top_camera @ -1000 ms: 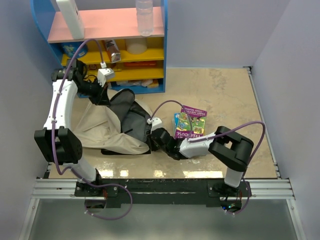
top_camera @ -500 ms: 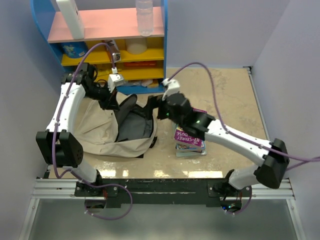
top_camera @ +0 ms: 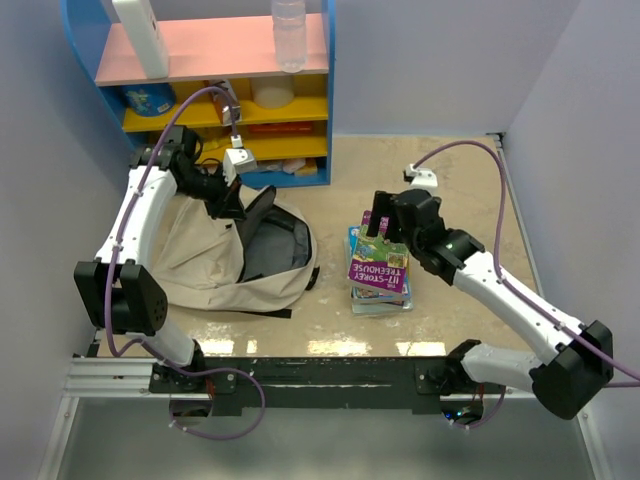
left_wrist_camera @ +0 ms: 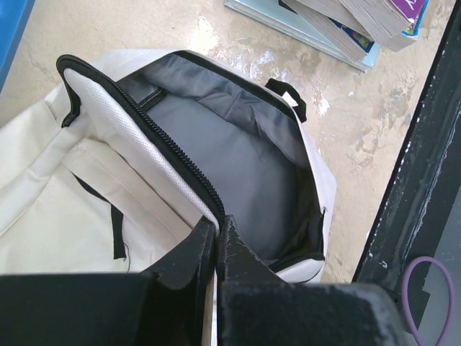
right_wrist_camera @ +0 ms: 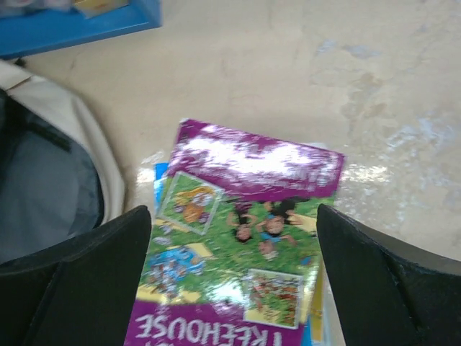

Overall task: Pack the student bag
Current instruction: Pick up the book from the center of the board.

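Robot lab cell dressed as a classroom corner
Plain pale walls (top_camera: 430, 60) box in a beige table (top_camera: 460, 190), two arms (top_camera: 125, 220) bolted to a rail (top_camera: 110, 378) at its near edge; on it sit a bright shelf unit (top_camera: 220, 48), children's books (top_camera: 378, 272) and a student bag (top_camera: 200, 262).

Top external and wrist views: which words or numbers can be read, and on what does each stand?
"TREEHOUSE": white letters on the purple book lying on top of the pile.
The smaller line next to it: "117-STOREY".
Packages on the shelf: labels too blurred.
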You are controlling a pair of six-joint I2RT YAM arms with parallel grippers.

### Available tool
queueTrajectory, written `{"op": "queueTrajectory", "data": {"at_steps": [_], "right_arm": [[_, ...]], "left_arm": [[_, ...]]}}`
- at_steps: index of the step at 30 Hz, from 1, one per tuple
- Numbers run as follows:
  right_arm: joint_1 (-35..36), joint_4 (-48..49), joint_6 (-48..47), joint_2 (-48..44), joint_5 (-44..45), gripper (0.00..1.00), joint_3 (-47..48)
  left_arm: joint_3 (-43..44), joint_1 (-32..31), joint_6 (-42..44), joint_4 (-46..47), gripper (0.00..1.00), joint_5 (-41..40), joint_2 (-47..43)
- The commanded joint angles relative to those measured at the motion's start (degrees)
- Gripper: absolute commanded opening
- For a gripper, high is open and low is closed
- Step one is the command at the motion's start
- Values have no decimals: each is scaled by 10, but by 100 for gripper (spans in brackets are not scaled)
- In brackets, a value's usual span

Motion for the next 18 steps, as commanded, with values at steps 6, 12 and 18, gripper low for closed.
{"op": "queueTrajectory", "data": {"at_steps": [6,12,18], "right_arm": [[-147,50,15,-37,-117,99,-87],[-184,122,50,-47,-242,99,-158],[-206,207,95,-26,-303,93,-228]], "left_arm": [[0,-5,3,26,0,40,-24],[-5,-5,4,25,0,35,-26],[-13,-5,7,26,0,32,-31]]}}
